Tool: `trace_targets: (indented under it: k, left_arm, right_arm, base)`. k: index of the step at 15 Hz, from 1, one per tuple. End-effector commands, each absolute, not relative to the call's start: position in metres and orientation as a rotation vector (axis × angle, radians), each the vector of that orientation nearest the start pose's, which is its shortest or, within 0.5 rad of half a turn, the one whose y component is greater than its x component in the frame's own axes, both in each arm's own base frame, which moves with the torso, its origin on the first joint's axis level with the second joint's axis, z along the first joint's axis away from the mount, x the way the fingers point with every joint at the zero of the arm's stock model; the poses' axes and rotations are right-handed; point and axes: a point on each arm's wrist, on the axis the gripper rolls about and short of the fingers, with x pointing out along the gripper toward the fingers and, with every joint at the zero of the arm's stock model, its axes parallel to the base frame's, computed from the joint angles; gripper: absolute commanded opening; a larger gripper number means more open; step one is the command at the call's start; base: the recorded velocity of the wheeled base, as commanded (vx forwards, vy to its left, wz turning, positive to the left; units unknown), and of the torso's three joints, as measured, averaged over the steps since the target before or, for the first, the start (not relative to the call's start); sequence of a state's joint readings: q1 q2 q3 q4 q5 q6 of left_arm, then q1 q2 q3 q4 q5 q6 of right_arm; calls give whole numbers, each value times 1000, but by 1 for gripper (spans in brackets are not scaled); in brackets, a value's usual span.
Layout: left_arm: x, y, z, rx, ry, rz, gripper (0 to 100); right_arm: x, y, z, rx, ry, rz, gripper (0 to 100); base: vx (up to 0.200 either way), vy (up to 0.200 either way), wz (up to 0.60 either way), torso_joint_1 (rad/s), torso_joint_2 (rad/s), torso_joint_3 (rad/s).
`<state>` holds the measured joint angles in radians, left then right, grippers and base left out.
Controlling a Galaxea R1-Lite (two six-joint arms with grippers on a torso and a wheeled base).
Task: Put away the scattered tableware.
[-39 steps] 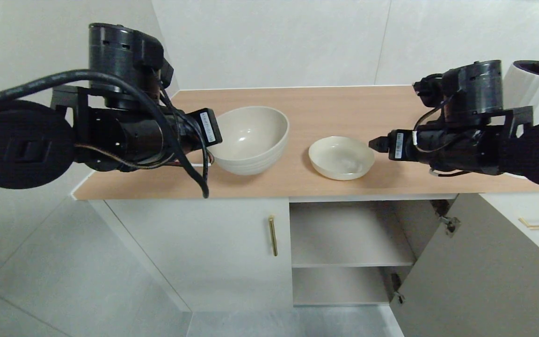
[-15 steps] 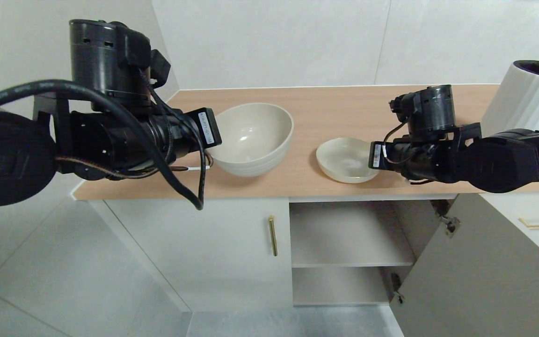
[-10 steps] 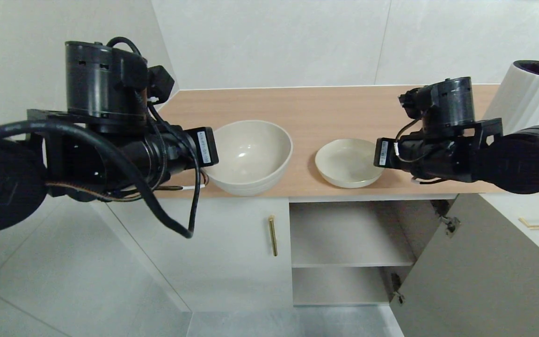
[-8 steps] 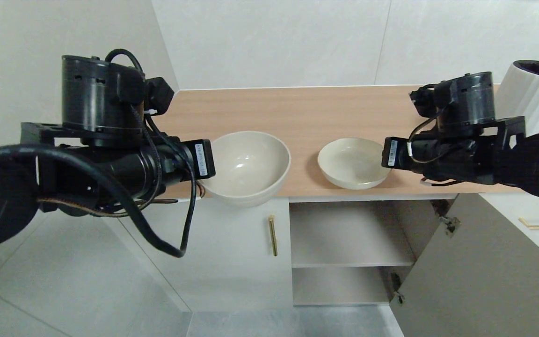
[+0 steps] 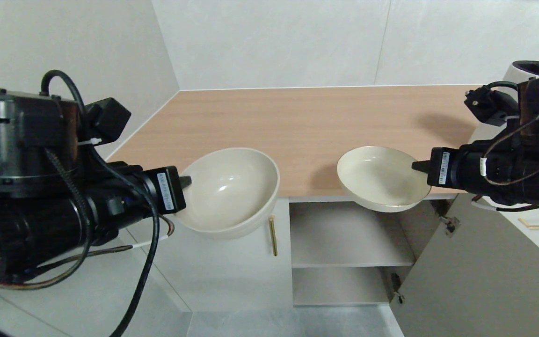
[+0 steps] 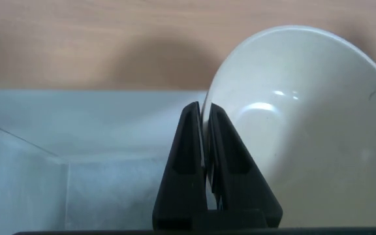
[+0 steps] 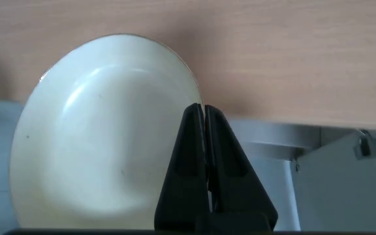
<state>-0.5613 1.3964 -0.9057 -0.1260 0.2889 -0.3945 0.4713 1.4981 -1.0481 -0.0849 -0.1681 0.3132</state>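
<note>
The left gripper (image 5: 183, 180) is clamped on the deep bowl (image 5: 227, 192) rim, the right gripper (image 5: 417, 165) on the shallow bowl (image 5: 379, 178) rim, both held at the counter (image 5: 297, 121) front.

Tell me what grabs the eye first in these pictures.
Two cream bowls hang in the air off the wooden counter. The left hand pinches the rim of the large bowl in front of the closed cabinet door; the right hand pinches the rim of the shallow bowl above the open cabinet.

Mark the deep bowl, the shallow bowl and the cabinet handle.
deep bowl (image 5: 227, 187): head view, inner wall.
shallow bowl (image 5: 376, 175): head view, inner floor.
cabinet handle (image 5: 273, 238): head view, middle of the bar.
</note>
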Motion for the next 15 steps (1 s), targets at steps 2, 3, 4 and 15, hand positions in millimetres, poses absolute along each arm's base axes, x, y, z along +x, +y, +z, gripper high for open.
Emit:
trace_targets:
  k: [2,3,4,15]
  left_arm:
    - [180,-109,225,-219,437,-227,0]
    - [181,-109,223,-220,442,-227,0]
    - [182,-110,222,-216,450,-224,0]
    - [185,-112,216,-203,471,-219,0]
  right_arm:
    - [217,106,233,172,455,235,0]
    - [213,107,222,157,494,242,0]
    - [212,108,218,154,509,248,0]
    - [219,108,205,152,540,248,0]
  base:
    - [0,0,0,0,0,0]
    - [0,0,0,0,0,0]
    - [0,0,0,0,0,0]
    - [-73,0,0,1,1,0]
